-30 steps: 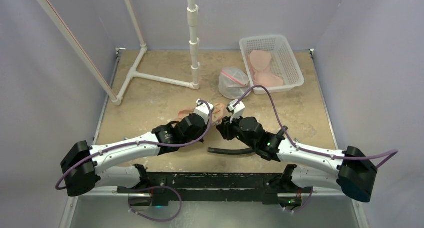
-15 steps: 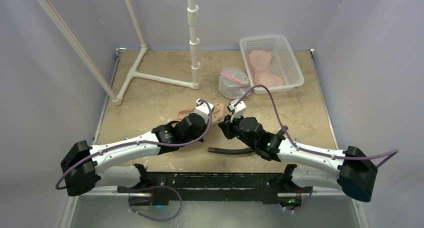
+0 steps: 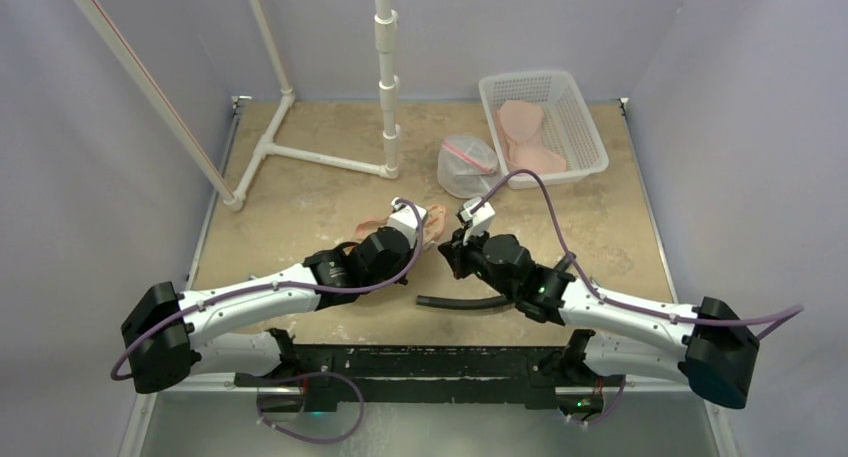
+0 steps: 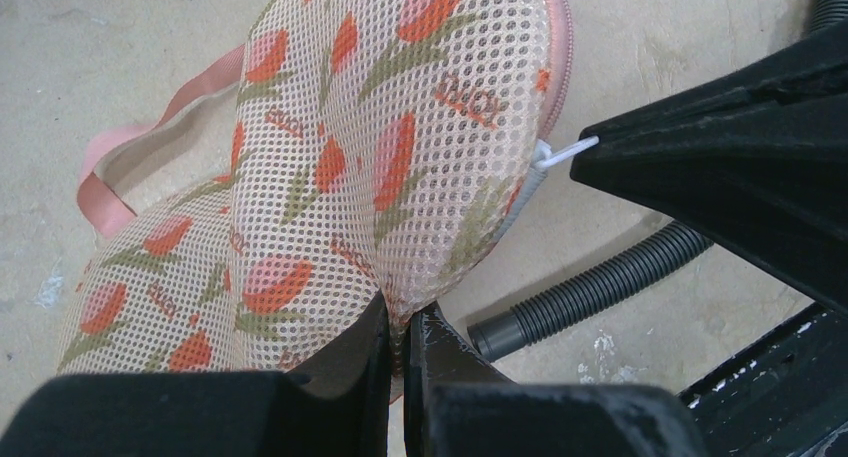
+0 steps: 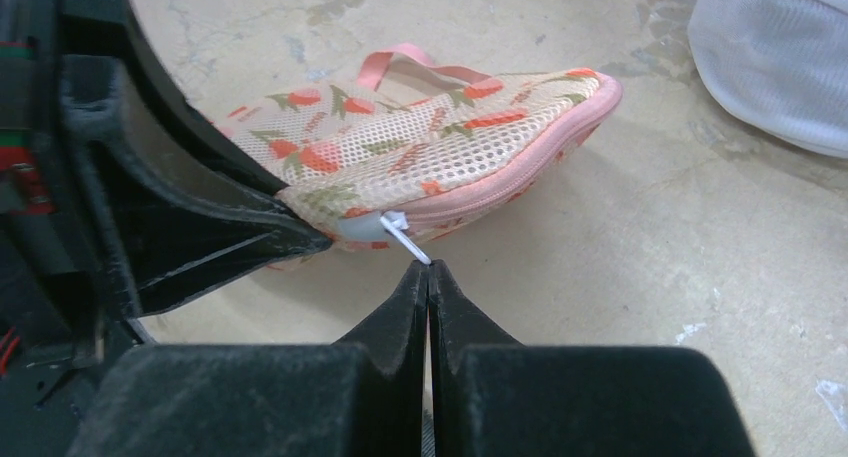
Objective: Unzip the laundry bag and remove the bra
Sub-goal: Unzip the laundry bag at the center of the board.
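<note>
Mid-table, floral mesh laundry bag [image 3: 436,218] is held up bunched between both grippers. Left gripper [image 4: 400,322] closed, pinching the bag's mesh edge at the near end. Right gripper [image 5: 428,270] closed on the white zipper pull [image 5: 404,238], tips meeting on it. Pink zipper [image 5: 520,182] looks shut along the visible edge; contents can't be seen, so no bra visible in the bag. Pink strap [image 4: 100,189] sticks out from the far side. Black corrugated hose [image 3: 465,302] lies on the table [image 3: 300,202] just beside the bag. White basket [image 3: 592,137] with pink garments sits at the far right, white mesh bag [image 3: 465,167] touching it.
</note>
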